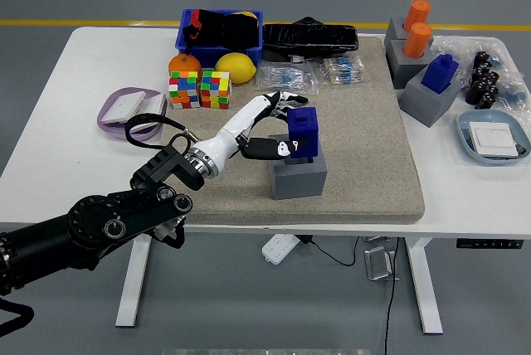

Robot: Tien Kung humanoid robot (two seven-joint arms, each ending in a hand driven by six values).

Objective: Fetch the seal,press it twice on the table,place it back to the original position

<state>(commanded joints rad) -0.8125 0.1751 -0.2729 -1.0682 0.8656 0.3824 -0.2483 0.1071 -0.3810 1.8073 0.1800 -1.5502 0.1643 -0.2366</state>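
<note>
Head view: left hand [278, 127] clamped on blue seal [303, 131], fingers around upper body, seal base just above grey holder [297, 169] on mat [365, 148]. Seal looks rigid, light, smooth plastic; blocky sides suit side pinch, likely slippery.

I count two blue seals [304, 132] [440, 72], two orange seals [417, 13] [417, 39], four grey holders [297, 173] [427, 101] [400, 55], two puzzle cubes [184, 89] [215, 89], and one lemon [236, 66].
</note>
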